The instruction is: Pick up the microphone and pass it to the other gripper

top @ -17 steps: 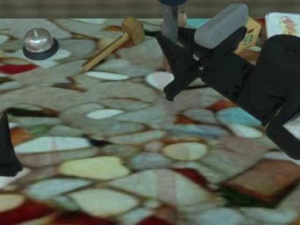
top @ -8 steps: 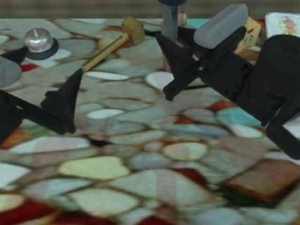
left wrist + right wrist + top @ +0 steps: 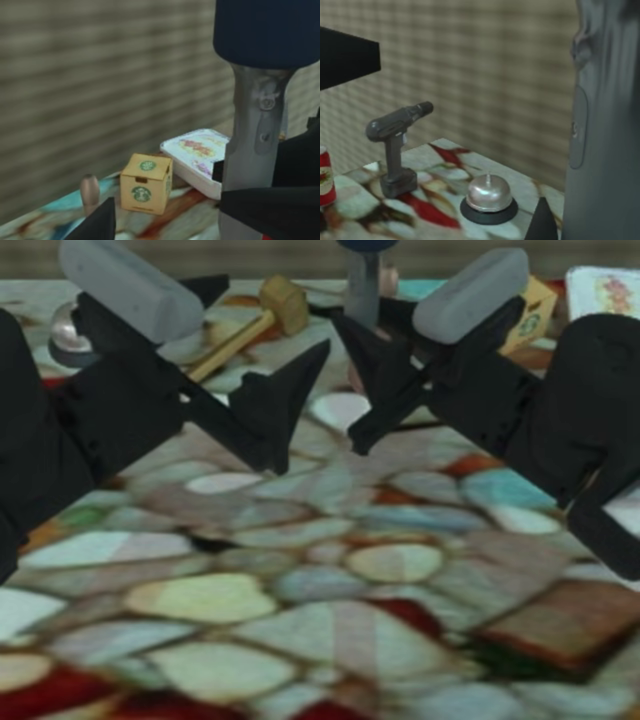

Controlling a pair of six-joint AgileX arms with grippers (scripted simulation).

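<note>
Microphone (image 3: 362, 285) stands upright near the far edge of the table, its grey handle clamped in the right gripper (image 3: 362, 360), whose fingers close around the lower part of the handle, with the dark blue head cut off at the top of the top view. Its long axis runs vertically, so the stretch of handle between the right gripper's fingers and the head is the part free to be taken.

The left gripper (image 3: 275, 390) now sits just to the left of the microphone, fingers spread wide and holding nothing, its tips pointing toward the handle. In the left wrist view the handle (image 3: 252, 145) fills the near field, with the blue head (image 3: 267, 32) above it, so the left gripper is close and roughly level with the handle. The coming move, as I judge it, is a short sideways reach to bring the open fingers around the handle above the right gripper's hold.

Half a second ago the left gripper was low at the left side of the table, well apart from the microphone; a second ago only a sliver of it showed at the edge. The right gripper and microphone have not shifted.

A wooden mallet (image 3: 245, 335) and a bell (image 3: 488, 192) lie behind the left arm.
</note>
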